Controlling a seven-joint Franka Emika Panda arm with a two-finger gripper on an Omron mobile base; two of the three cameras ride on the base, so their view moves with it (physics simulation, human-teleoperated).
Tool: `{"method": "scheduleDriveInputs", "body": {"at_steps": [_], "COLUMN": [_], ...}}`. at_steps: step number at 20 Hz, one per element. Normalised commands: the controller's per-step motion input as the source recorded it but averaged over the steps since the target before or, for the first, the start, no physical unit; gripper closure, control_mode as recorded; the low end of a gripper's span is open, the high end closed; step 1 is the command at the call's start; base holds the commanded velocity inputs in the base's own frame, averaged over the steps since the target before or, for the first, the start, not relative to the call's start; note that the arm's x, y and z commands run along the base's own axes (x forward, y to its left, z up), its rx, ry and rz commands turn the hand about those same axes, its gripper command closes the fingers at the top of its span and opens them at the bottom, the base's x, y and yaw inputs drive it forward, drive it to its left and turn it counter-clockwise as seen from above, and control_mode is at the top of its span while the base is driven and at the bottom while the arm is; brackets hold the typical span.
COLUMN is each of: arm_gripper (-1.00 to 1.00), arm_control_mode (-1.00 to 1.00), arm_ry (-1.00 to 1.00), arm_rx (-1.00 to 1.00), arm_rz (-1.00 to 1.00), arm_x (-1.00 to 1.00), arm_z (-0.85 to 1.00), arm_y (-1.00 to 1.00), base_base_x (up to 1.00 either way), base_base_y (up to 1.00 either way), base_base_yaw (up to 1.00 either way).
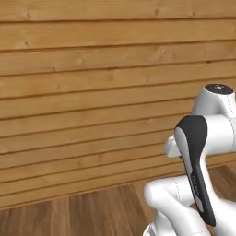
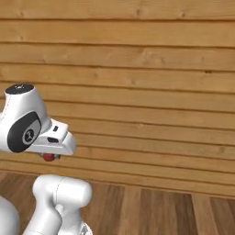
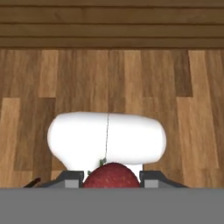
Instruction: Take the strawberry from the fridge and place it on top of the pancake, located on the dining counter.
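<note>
Strawberry (image 3: 112,176) clamped between tool (image 3: 112,180) fingers, above wood floor (image 3: 109,83), facing plank wall (image 2: 147,92).

Wall (image 1: 83,92) of horizontal light-brown wood planks spans both base views, grain and knots visible, darker seams between boards. Wood plank floor (image 1: 92,212) below, darker brown, meets wall along slanted line. Hand view: floor (image 3: 109,83) boards run away toward wall base, alternating lighter and darker strips; wall planks (image 3: 109,22) across top edge.
</note>
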Motion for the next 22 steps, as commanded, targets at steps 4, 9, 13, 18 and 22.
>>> {"method": "scheduleDriveInputs", "body": {"at_steps": [4, 9, 13, 18, 22], "arm_gripper": [1.0, 1.0, 1.0, 1.0, 1.0], "arm_control_mode": [1.0, 1.0, 1.0, 1.0, 1.0], "arm_ry": [0.0, 0.0, 0.0, 0.0, 0.0], "arm_rx": [0.0, 0.0, 0.0, 0.0, 0.0], "arm_rz": [0.0, 0.0, 0.0, 0.0, 0.0], "arm_x": [0.0, 0.0, 0.0, 0.0, 0.0], "arm_z": [0.0, 0.0, 0.0, 0.0, 0.0], "arm_y": [0.0, 0.0, 0.0, 0.0, 0.0], "base_base_x": [0.83, 0.83, 0.8, 0.59, 0.51], "base_base_y": [0.47, 0.08, 0.0, -0.02, -0.06], "base_base_yaw": [0.52, 0.74, 0.75, 0.86, 0.89]}}
